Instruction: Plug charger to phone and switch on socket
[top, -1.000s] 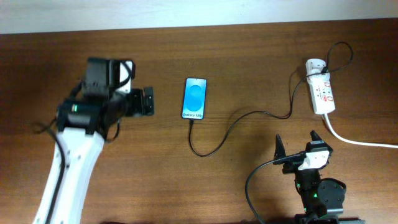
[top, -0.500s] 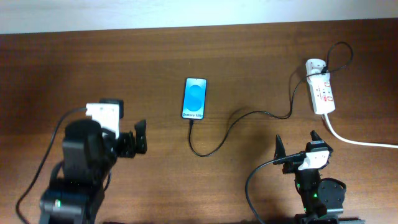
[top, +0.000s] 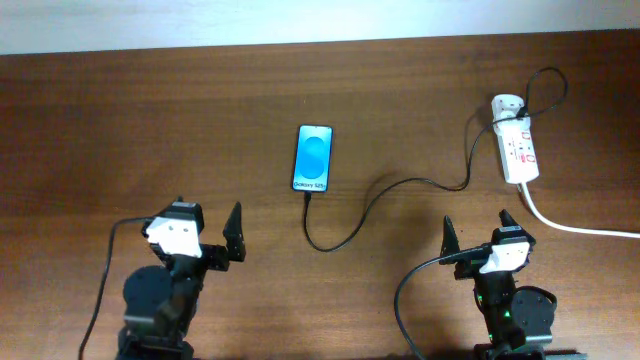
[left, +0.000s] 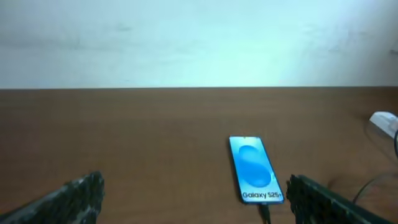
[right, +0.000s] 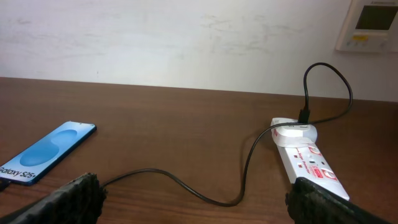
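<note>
The phone (top: 313, 158) lies flat mid-table, its blue screen lit with "Galaxy S25+"; it also shows in the left wrist view (left: 255, 168) and the right wrist view (right: 45, 151). The charger's thin black cable (top: 372, 203) runs from the phone's near end, where its tip sits, to a white adapter (top: 507, 104) on the socket (top: 519, 150). The cable (right: 186, 186) and socket (right: 308, 159) show in the right wrist view. My left gripper (top: 208, 224) is open and empty at the front left. My right gripper (top: 478, 228) is open and empty at the front right.
The socket's thick white cord (top: 580, 228) runs off the right table edge. A pale wall (left: 199, 43) stands behind the table's far edge. A wall panel (right: 371, 25) hangs at the upper right in the right wrist view.
My left arm has drawn back from beside the phone toward the front left of the table and folded down. The right arm, phone, cable and socket have not moved.
</note>
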